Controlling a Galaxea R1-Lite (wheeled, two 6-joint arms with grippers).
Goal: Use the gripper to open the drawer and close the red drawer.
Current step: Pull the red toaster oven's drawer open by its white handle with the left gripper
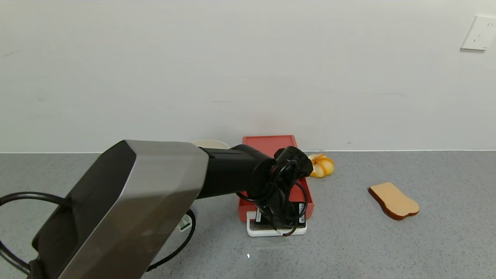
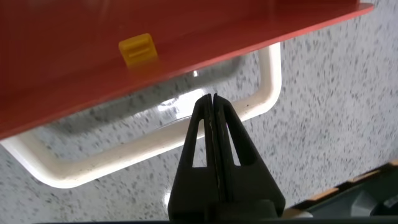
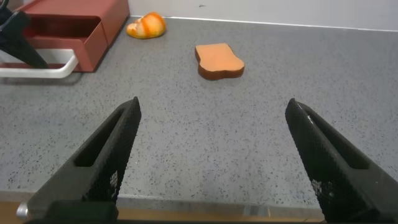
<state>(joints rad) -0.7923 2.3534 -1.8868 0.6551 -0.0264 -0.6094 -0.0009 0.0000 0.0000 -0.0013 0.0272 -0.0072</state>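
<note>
Left end effector [image 2: 214, 102] is clenched, its tips inside the white handle [image 2: 264, 93] of the red drawer [image 1: 276, 182], grasping nothing. Drawer sits mid-bench [image 1: 387, 240]. Right end effector [image 3: 214, 134] stands released, well apart.

The drawer [image 1: 271, 145] was salmon-red, its loop handle [image 1: 252, 230] white. A small yellow piece [image 2: 136, 49] showed inside the drawer. The left tool [image 2: 214, 106] was black, on an arm with silver-grey housing [image 1: 128, 205]. The surface [image 1: 387, 248] was grey, speckled dark. The toast slice [image 1: 393, 200] was tan with a brown crust.
</note>
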